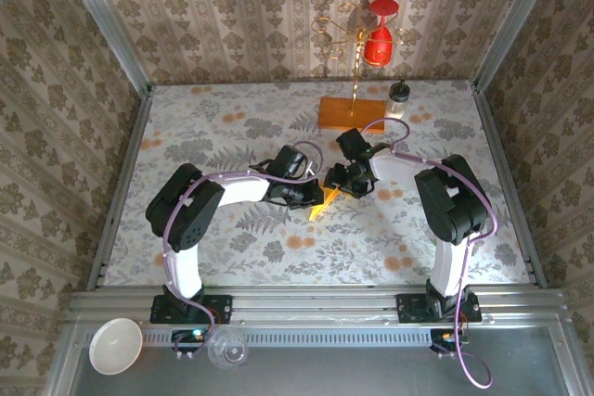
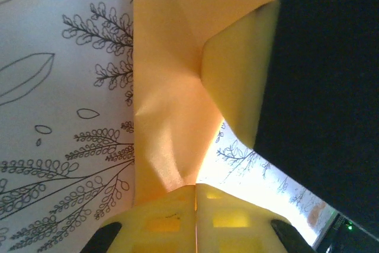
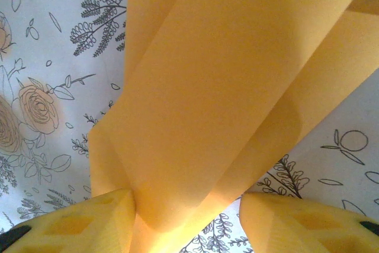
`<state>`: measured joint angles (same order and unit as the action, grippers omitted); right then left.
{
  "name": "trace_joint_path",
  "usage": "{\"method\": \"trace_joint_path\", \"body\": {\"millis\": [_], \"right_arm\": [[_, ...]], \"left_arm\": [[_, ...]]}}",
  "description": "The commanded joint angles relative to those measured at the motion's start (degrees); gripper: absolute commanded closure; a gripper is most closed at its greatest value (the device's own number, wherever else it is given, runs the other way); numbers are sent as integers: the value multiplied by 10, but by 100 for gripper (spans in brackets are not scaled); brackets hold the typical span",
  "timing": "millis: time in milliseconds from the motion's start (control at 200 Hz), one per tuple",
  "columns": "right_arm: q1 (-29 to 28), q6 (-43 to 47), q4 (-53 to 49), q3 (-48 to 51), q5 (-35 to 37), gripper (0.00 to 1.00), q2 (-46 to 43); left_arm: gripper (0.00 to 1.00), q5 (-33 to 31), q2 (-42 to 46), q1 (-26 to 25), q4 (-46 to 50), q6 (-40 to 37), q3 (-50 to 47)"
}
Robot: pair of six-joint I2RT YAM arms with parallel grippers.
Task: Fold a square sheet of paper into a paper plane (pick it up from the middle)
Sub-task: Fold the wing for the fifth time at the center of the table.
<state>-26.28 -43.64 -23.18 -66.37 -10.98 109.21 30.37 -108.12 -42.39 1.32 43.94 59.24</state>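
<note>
My left gripper point(image 1: 312, 196) sits on the near side of the wooden block point(image 1: 351, 112), well apart from it. In its wrist view the two yellow pads point(image 2: 160, 226) meet, pinched on an edge of the square sheet of paper point(image 1: 321, 203). The orange-yellow sheet is creased and partly folded, and it lies nearer me than the block, between both grippers. Just right of it, my right gripper point(image 1: 336, 179) has its fingers point(image 3: 77, 223) spread, with a curled flap of paper between them.
</note>
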Motion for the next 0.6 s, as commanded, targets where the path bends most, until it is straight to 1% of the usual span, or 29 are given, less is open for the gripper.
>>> {"method": "trace_joint_path", "body": {"millis": [0, 595], "right_arm": [[-2, 4, -6, 39, 19, 44, 84], [-2, 5, -5, 40, 18, 47, 86]], "left_arm": [[91, 2, -14, -1, 17, 4, 12], [92, -3, -24, -2, 26, 0, 13]]}}
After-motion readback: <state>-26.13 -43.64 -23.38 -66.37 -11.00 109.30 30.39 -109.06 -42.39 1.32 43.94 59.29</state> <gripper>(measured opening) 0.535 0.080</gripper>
